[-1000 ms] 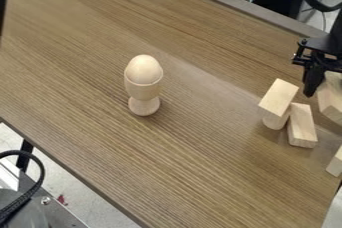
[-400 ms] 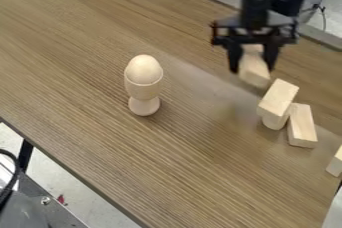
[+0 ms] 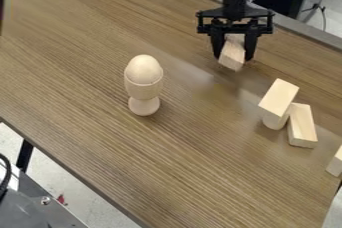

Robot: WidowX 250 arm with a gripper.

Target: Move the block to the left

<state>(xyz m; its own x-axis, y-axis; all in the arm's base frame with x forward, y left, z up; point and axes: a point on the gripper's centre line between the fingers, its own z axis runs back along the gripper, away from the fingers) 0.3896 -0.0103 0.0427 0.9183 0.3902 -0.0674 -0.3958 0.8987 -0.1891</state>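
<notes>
Egg cup (image 3: 143, 91) as landmark: right of it and farther back, block (image 3: 230, 60) clamped in end effector (image 3: 233, 57); for a clean leftward shift, likely best to pass behind cup, keep level, release only once seated.
</notes>
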